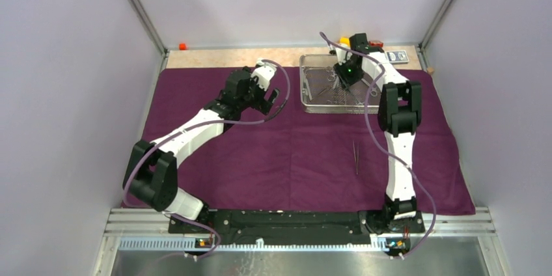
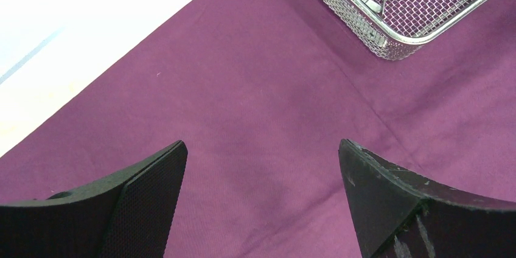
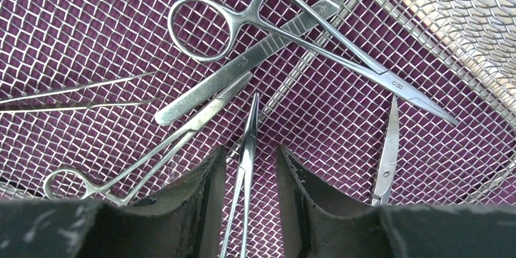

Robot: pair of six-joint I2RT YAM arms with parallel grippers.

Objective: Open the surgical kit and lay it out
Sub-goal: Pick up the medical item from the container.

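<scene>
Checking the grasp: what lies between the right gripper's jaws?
A slim steel clamp, on the mesh tray; the right gripper straddles it unpinched. Right wrist view.

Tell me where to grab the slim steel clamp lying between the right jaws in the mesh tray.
Grip the slim steel clamp on its straight shank, from above, right jaws either side. It seems to lie flat on the silver wire-mesh tray, and that stretch is clear of other instruments.

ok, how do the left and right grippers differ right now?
The left gripper is wide open with nothing between its jaws; the right gripper is narrower, straddling a slim clamp with gaps either side. Left hangs over bare purple cloth; right is down inside the mesh tray. Neither holds anything yet.
</scene>
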